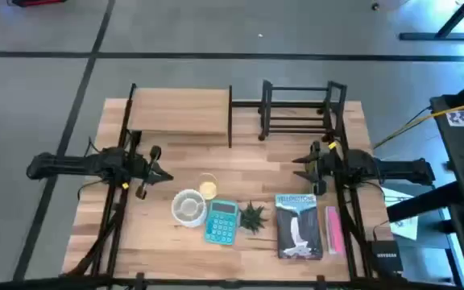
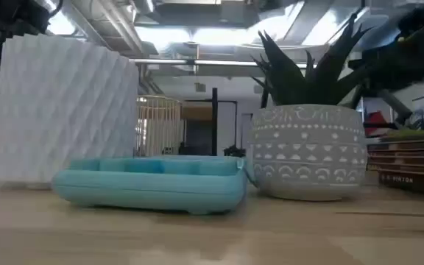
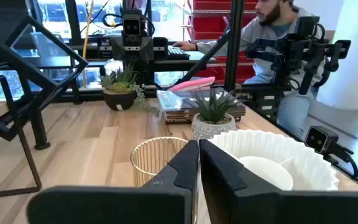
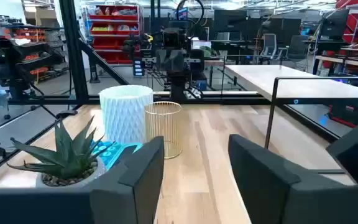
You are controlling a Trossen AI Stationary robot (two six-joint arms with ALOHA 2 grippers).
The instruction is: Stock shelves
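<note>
The shelves stand at the table's far side: a light-wood board on black legs [image 1: 180, 113] to the left and a black bar rack [image 1: 300, 109] to the right. Nearer lie a gold wire cup [image 1: 207, 187], a white ribbed pot [image 1: 188, 207], a teal calculator [image 1: 221, 221], a small potted plant [image 1: 253, 216], a book [image 1: 299, 225] and a pink object [image 1: 333, 229]. My left gripper [image 3: 199, 163] hovers shut just left of the gold cup [image 3: 157, 158], touching nothing. My right gripper [image 4: 194, 162] hovers open, right of the plant [image 4: 67, 155], nothing between its fingers.
Both arms' black frames run along the table's left and right edges. Bare tabletop [image 1: 248, 165] lies between the two grippers and in front of the shelves. A seated person [image 3: 278, 37] shows beyond the table's right side.
</note>
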